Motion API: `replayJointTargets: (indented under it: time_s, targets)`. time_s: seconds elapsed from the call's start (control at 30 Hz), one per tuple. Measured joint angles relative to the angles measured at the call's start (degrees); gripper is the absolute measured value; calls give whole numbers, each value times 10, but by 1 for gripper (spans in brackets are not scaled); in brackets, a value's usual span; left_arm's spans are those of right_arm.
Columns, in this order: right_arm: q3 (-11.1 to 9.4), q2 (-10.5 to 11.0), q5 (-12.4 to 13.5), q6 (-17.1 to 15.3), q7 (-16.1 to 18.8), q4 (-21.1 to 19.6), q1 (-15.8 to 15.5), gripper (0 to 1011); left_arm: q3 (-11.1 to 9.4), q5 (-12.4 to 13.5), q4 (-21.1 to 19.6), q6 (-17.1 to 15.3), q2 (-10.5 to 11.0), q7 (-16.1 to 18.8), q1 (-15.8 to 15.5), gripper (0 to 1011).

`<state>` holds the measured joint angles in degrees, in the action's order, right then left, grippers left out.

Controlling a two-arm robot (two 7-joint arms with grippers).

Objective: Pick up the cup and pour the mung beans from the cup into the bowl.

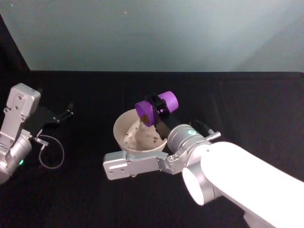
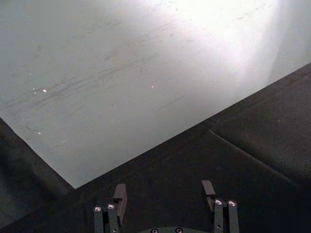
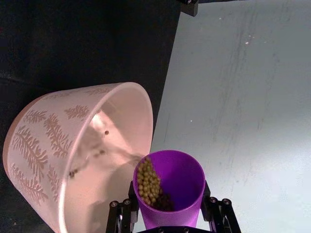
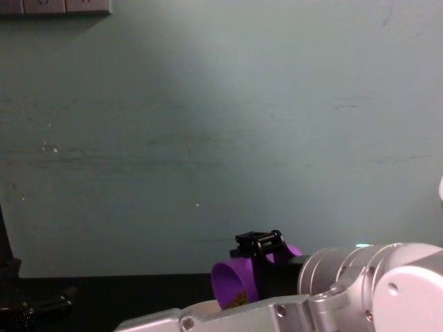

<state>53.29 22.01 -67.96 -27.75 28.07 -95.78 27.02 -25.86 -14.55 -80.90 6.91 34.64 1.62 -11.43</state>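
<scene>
- Jaws of the right gripper (image 1: 156, 108) clench the cup (image 1: 145, 114), tilted — mung beans (image 3: 148, 180) at its lip.
- Bowl (image 1: 124, 124) sits just below those jaws.
- Left gripper (image 2: 165, 191) — jaws released, far off.

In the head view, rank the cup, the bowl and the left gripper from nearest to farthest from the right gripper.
1. cup: clamped in the right gripper, tilted.
2. bowl: just beneath, centre of the table.
3. left gripper: far left, open.
</scene>
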Motion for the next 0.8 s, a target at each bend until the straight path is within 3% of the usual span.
replayJointTargets:
  time_s: [0.8]
  targets:
    - [-23, -12, -33, 16, 12, -3, -19, 722, 0, 0, 0, 0, 0, 0, 0, 1000]
